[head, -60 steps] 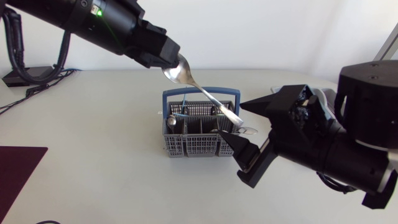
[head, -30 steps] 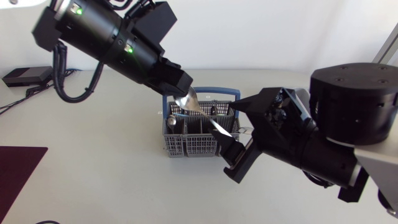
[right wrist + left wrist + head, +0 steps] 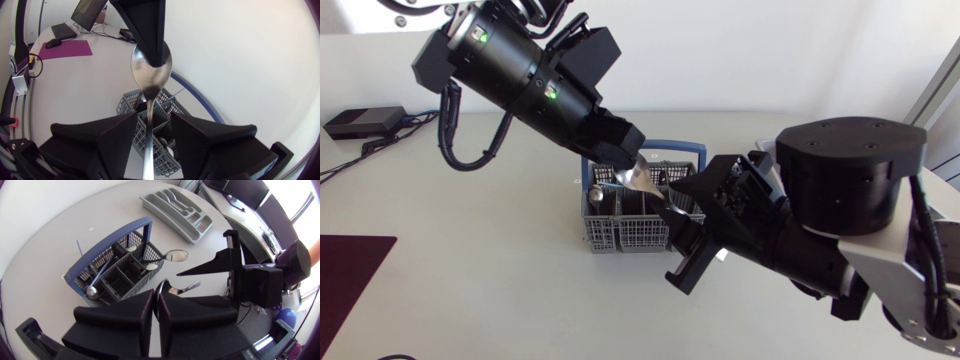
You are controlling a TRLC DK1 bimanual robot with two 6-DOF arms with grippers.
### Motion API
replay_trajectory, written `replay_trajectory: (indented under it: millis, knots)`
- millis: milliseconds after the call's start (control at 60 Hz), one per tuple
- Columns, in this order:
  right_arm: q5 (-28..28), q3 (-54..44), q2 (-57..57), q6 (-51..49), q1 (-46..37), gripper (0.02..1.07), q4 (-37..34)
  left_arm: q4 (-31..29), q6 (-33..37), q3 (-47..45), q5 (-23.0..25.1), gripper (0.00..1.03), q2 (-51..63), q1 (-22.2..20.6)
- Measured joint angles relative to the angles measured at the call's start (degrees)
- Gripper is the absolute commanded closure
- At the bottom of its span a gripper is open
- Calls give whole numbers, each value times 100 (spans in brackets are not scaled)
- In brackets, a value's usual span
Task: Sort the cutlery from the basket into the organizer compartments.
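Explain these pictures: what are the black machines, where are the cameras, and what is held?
Two robot arms stand at a white table. One camera looks down from above; the other two ride on the arms' wrists. The left arm's tool is shut on the bowl of a spoon, over a grey basket holding more cutlery. The right arm's tool stands open around the spoon's handle, not gripping it. The grey organizer lies beyond the basket, shown only by the left wrist camera.
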Motion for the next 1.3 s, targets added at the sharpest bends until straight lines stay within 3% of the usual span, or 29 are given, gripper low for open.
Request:
replay_trajectory:
  millis: [133, 517, 633, 1100, 1217, 1300]
  knots:
    - [0, -7, 63, 0, 0, 78, 83, 0, 0, 0, 17, 100, 0, 0]
    - [0, -37, 142, 0, -4, 86, 98, 0, 0, 0, 17, 100, 0, 0]
    - [0, -37, 142, 0, -4, 94, 79, 0, -2, 0, 17, 100, 0, 0]
    - [-35, -66, 146, 2, -4, 97, 59, -2, -2, 0, 13, 100, 15, -22]
    - [-22, -66, 146, 2, -4, 97, 59, -2, -2, 0, 13, 91, 15, -31]
    - [-20, -66, 146, 2, -4, 97, 55, -2, -17, 0, 17, 78, 15, -35]
